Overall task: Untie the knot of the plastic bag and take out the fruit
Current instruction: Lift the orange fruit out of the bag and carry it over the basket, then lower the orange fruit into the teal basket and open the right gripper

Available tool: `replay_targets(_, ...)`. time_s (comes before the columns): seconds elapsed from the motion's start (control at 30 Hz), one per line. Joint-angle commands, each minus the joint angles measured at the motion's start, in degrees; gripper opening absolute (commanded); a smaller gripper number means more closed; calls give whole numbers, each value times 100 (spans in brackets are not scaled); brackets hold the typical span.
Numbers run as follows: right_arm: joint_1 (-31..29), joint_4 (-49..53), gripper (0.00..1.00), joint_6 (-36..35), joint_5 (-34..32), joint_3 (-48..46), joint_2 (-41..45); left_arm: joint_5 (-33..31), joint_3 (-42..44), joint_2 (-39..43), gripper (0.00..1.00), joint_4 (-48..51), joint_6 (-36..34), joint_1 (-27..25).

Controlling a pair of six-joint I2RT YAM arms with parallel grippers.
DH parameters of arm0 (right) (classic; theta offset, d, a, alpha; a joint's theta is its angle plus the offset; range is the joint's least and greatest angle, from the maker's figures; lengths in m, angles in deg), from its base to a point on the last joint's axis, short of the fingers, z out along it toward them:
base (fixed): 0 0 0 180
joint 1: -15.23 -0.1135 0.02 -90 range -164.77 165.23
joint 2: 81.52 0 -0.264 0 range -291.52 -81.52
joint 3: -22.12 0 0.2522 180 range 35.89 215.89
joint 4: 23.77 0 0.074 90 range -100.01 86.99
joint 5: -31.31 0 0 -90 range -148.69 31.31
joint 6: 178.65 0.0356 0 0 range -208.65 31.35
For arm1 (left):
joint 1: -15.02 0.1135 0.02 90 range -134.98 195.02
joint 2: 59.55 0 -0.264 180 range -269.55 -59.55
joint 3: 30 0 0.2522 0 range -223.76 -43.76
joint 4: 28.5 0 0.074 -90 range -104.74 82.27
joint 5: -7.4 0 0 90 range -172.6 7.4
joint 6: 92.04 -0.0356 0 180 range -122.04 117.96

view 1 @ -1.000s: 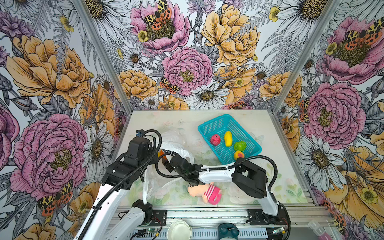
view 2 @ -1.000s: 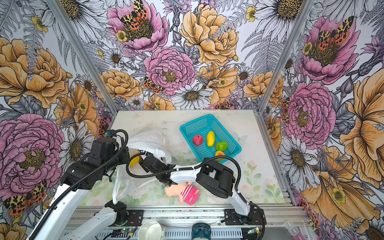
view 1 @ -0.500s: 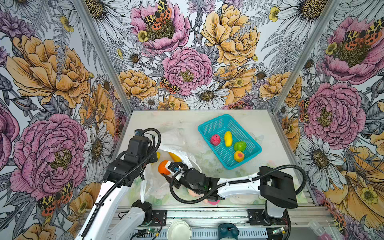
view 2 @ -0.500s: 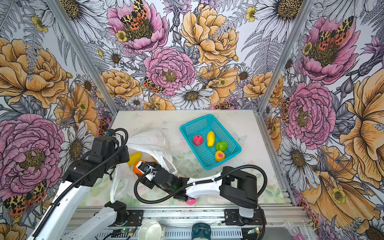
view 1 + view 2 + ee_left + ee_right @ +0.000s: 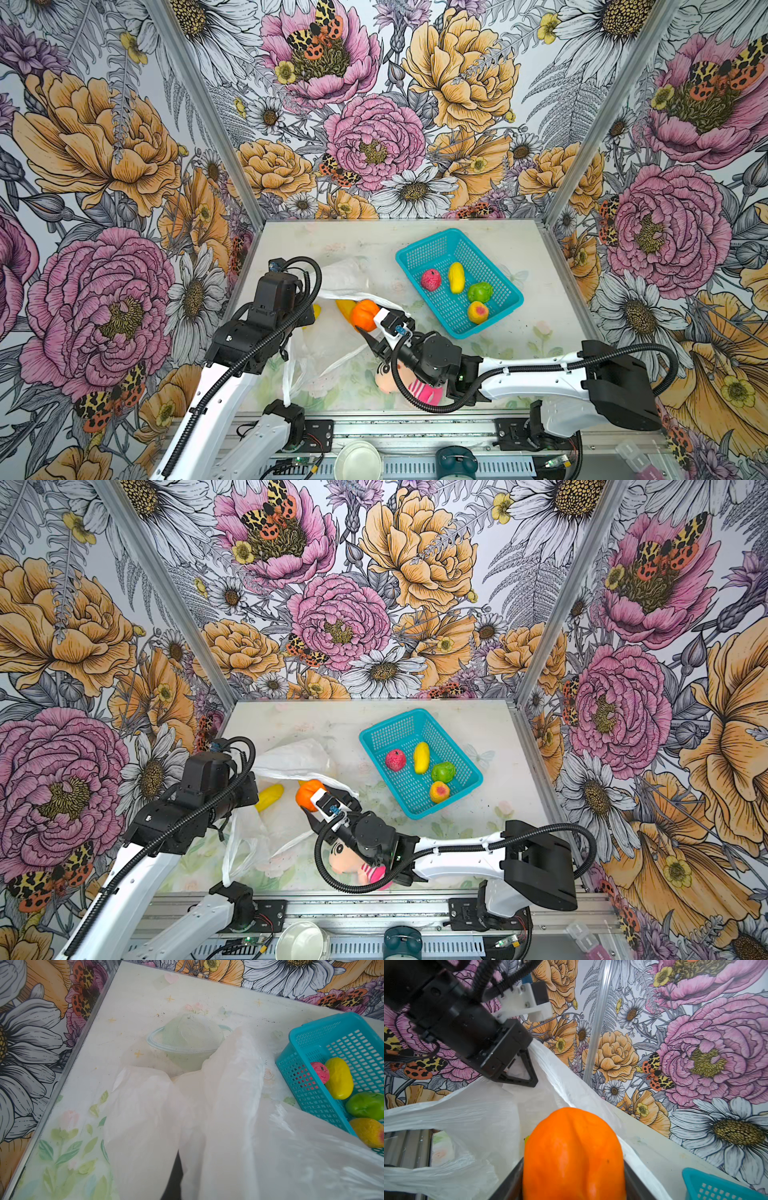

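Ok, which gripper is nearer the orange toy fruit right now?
Right. The right gripper is closed around the orange toy fruit, at the plastic bag's opening. The left gripper stands apart from it, shut on the bag's rim.

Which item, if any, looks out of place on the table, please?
The plush doll stands out: it is no fruit, and it lies at the front of the table, partly hidden beneath the right arm. Nothing looks spilled or damaged.

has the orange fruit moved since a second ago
Yes. The orange fruit, held in the right gripper, has shifted right at the opening of the bag, a little nearer the blue basket.
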Motion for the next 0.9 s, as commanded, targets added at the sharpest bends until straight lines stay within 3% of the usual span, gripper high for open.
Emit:
replay_targets(0.0,397,-147,32,145,-531,-210,498,-112,57,71,0,-118,71,47)
replay_targets(0.23,1771,991,33,1447,-701,-271,892,-120,56,80,0,-112,77,35)
replay_targets(0.4,3062,2046,33,2499,-300,48,546,-130,63,80,0,-118,77,33)
replay_targets(0.6,4178,3130,36,2936,786,1085,-801,-130,59,70,0,-118,77,17)
replay_targets(0.67,4454,3803,30,2982,1112,1779,-1455,-130,63,79,0,-118,80,21)
replay_targets(0.77,4763,4480,27,3037,1338,2684,-2369,-139,63,95,0,-118,86,21)
replay_targets(0.87,4952,4527,32,3072,1495,3081,-2950,-148,64,114,0,-118,86,12)
